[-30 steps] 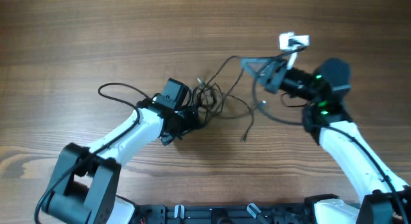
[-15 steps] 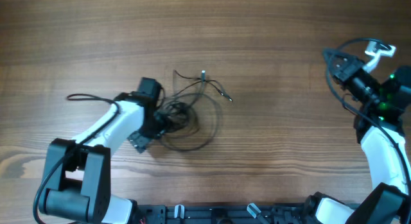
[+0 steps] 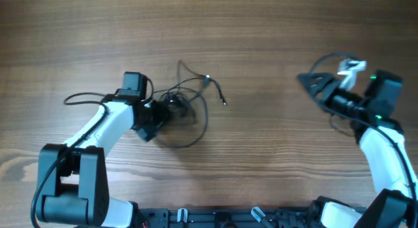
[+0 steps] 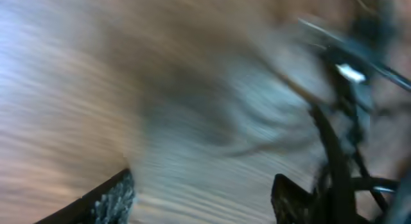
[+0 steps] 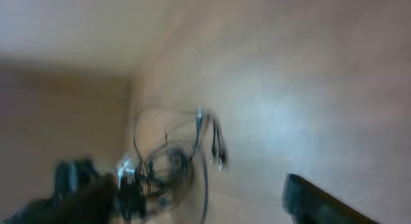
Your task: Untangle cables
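The cables (image 3: 179,110) lie as a small dark knot left of the table's middle. A wide loop sags toward the front and thin strands with tiny plug ends reach out to the right. My left gripper (image 3: 157,117) sits at the knot's left side. In the blurred left wrist view my left gripper (image 4: 202,201) is open over bare wood, and the cables (image 4: 337,140) run just past its right finger. My right gripper (image 3: 307,79) is far to the right, open and holding nothing. In the right wrist view the cables (image 5: 170,166) show in the distance ahead of my right gripper (image 5: 205,205).
A thicker black cord (image 3: 85,97) trails from the left arm across the wood. Another cord (image 3: 326,58) and a white clip (image 3: 349,68) ride on the right arm. The arm bases and a rail (image 3: 196,218) line the table's front edge.
My right gripper was shut at the strands near the middle, swung far right, then opened. The left arm slid left, and the cable bunch went with it, drawing tighter.
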Action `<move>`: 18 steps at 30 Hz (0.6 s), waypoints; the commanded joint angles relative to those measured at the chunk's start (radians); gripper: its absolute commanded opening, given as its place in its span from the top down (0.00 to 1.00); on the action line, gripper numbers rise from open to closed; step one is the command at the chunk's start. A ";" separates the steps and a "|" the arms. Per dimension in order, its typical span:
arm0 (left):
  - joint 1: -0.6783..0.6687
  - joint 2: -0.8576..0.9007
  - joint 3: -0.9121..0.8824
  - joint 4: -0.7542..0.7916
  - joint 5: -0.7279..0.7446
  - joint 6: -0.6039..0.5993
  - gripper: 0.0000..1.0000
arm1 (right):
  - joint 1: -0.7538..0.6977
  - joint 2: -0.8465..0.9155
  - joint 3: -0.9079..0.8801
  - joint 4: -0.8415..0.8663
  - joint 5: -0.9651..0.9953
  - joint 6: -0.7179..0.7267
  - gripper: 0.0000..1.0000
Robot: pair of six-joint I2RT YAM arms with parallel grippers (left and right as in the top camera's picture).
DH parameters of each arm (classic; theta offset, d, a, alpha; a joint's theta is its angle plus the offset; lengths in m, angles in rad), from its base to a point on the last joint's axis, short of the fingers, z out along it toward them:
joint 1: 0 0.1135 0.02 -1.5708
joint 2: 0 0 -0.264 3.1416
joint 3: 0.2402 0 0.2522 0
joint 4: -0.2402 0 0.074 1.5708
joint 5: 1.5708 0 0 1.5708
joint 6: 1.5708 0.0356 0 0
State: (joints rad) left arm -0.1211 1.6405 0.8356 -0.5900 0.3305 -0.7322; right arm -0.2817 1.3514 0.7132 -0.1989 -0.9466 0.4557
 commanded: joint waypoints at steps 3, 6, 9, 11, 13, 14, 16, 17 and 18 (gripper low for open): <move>-0.040 -0.003 -0.007 0.094 0.308 0.006 0.31 | 0.237 0.008 0.006 -0.098 0.102 -0.118 0.10; -0.040 -0.005 -0.007 0.093 0.305 -0.009 0.29 | 0.357 0.026 0.006 -0.083 0.105 -0.174 0.12; -0.040 -0.005 -0.007 0.089 0.305 -0.008 0.28 | 0.471 0.045 0.006 -0.051 0.122 -0.343 0.05; -0.040 -0.004 -0.007 0.085 0.305 -0.008 0.28 | 0.539 0.057 0.006 -0.028 0.219 -0.453 0.03; -0.040 -0.005 -0.007 0.085 0.305 -0.008 0.27 | 0.600 0.071 0.006 -0.006 0.373 -0.533 0.03; -0.040 -0.005 -0.007 0.085 0.305 -0.008 0.26 | 0.627 0.083 0.006 0.007 0.445 -0.578 0.03; -0.040 -0.005 -0.007 0.085 0.305 -0.008 0.24 | 0.666 0.106 0.006 0.039 0.518 -0.631 0.03; -0.040 -0.005 -0.007 0.085 0.305 -0.008 0.24 | 0.686 0.124 0.006 0.076 0.524 -0.641 0.03; -0.040 -0.004 -0.007 0.085 0.305 -0.008 0.23 | 0.695 0.135 0.006 0.103 0.524 -0.641 0.02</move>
State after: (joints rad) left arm -0.1600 1.6409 0.8341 -0.5045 0.6090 -0.7387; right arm 0.3725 1.4380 0.7132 -0.1524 -0.5842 -0.0391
